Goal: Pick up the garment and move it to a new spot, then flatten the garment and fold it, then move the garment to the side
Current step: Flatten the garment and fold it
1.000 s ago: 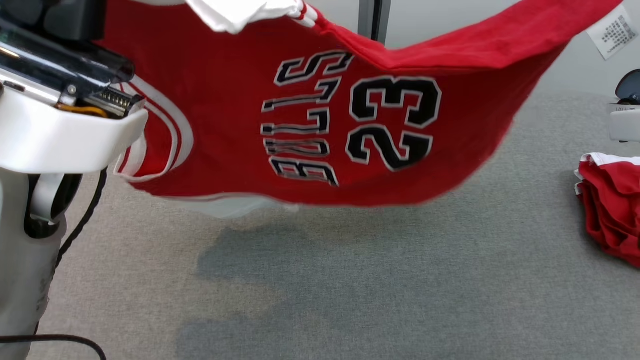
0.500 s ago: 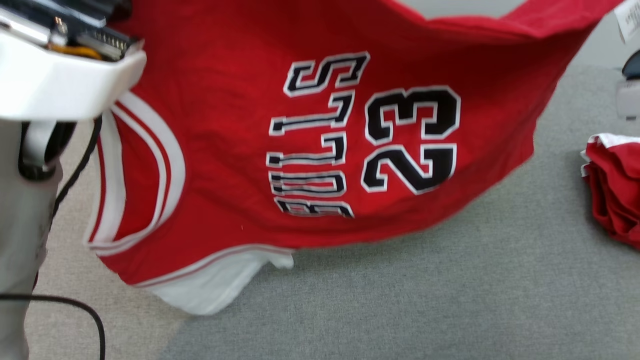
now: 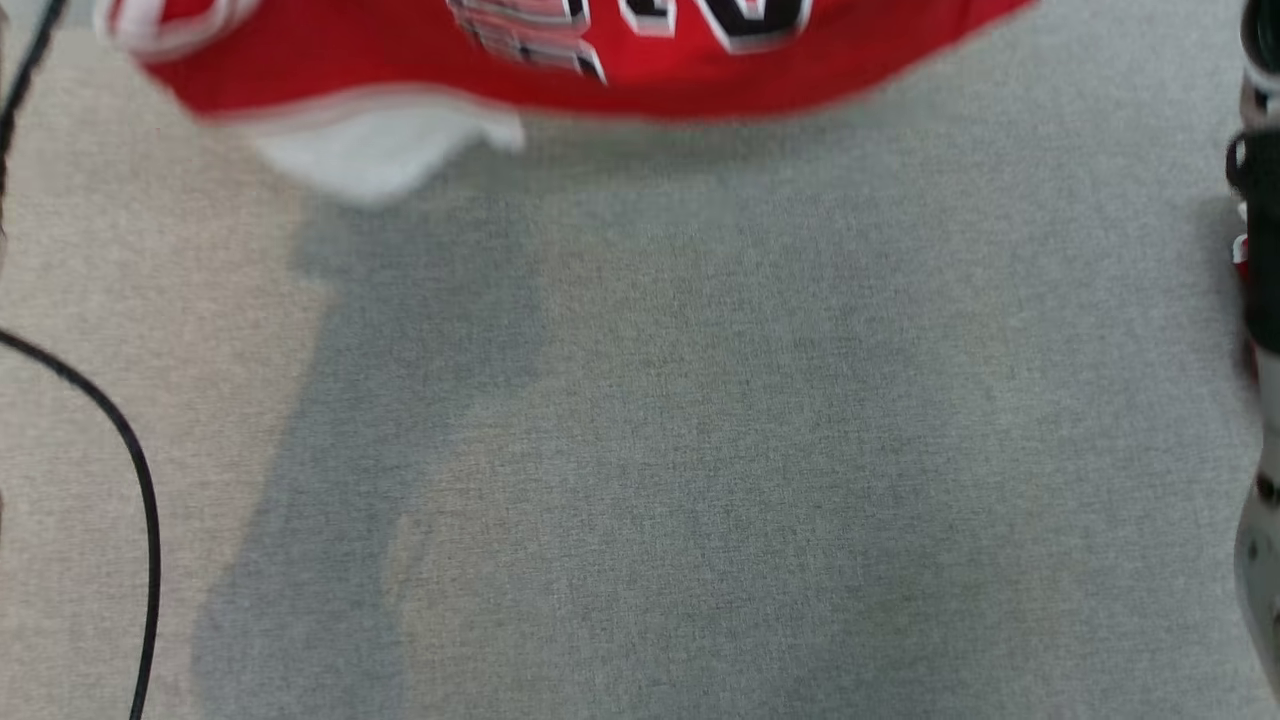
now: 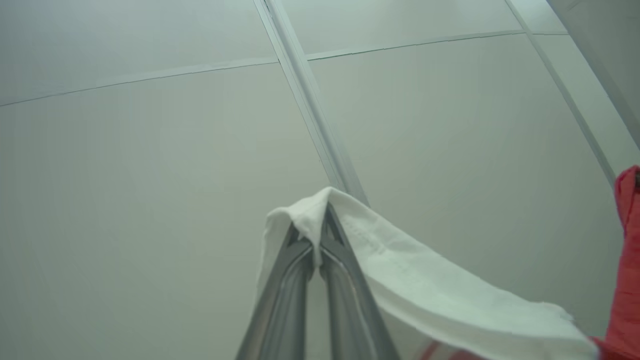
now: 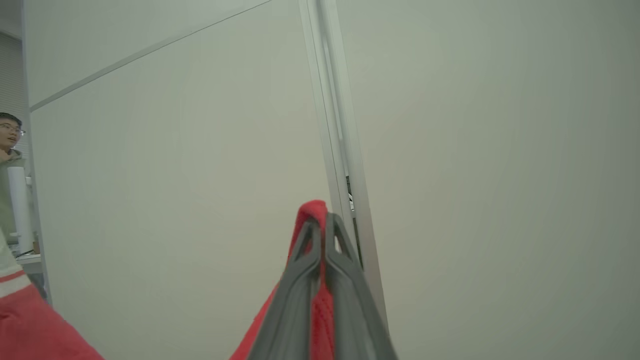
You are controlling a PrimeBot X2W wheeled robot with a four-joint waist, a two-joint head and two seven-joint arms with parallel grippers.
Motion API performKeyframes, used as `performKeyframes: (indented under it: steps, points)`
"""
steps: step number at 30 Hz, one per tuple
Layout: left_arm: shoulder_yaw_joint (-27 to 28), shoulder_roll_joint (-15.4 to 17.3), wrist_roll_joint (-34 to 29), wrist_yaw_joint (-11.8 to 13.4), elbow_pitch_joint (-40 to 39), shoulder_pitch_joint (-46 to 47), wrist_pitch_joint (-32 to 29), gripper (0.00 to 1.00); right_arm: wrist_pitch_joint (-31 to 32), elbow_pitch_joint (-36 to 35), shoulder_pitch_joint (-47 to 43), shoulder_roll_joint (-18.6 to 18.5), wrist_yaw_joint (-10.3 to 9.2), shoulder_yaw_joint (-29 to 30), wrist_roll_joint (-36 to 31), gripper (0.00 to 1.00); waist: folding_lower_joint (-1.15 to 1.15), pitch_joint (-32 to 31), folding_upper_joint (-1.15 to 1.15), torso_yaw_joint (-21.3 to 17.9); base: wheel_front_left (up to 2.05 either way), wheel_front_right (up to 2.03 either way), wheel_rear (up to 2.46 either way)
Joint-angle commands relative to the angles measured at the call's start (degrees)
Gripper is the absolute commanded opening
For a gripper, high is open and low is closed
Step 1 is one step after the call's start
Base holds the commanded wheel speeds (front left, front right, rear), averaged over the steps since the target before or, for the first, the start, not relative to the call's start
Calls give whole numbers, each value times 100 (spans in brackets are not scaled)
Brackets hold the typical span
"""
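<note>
The garment (image 3: 600,80) is a bright red T-shirt with black-and-white lettering, hanging in the air across the top of the head view. Its white sleeve (image 3: 370,150) droops at the lower left, above the grey surface. In the left wrist view my left gripper (image 4: 320,225) is shut on a fold of the white sleeve cloth (image 4: 425,290), fingers pointing up at a pale wall. In the right wrist view my right gripper (image 5: 325,225) is shut on a red edge of the garment (image 5: 312,210), also raised toward the wall.
A grey felt surface (image 3: 700,450) lies under the garment, with the garment's shadow on it. A black cable (image 3: 140,480) curves down the left side. Part of a pale and dark robot arm (image 3: 1260,250) stands at the right edge. A person (image 5: 7,165) is at the far left of the right wrist view.
The head camera has tipped down, so the garment now sits at the top edge and the left forearm is out of the picture. The garment stays stretched between both grippers.
</note>
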State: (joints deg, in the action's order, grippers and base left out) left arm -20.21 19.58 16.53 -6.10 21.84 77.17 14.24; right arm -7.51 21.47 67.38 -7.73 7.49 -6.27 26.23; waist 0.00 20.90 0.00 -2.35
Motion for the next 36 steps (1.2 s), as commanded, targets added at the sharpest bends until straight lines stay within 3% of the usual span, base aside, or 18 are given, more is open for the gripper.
performKeyframes:
  steps: [1,9,18,26,32,36]
  points:
    - [19,-34,-39,-41,271,287,50,0,-200,293,350,31,1,-76,54,0,0,219,0,-63,0,0,0]
    - [382,-423,195,-96,1267,697,82,0,-711,2063,1489,337,2,-292,327,0,0,485,0,-15,0,0,0]
    - [663,-902,1012,-134,2377,-224,85,0,-774,3284,1152,395,2,-765,424,0,0,735,0,166,0,0,0]
    - [1079,-1351,1524,-138,1808,-2209,85,0,-771,2494,-736,-24,2,-878,933,0,0,663,0,405,0,0,0]
    - [1394,-1452,1482,-139,961,-4011,85,0,-772,1560,-2567,-133,2,-674,1179,0,0,352,0,417,0,0,0]
    - [1317,-1408,1489,-139,497,-5013,85,0,-773,998,-3605,-80,2,-549,1273,0,0,68,0,436,0,0,0]
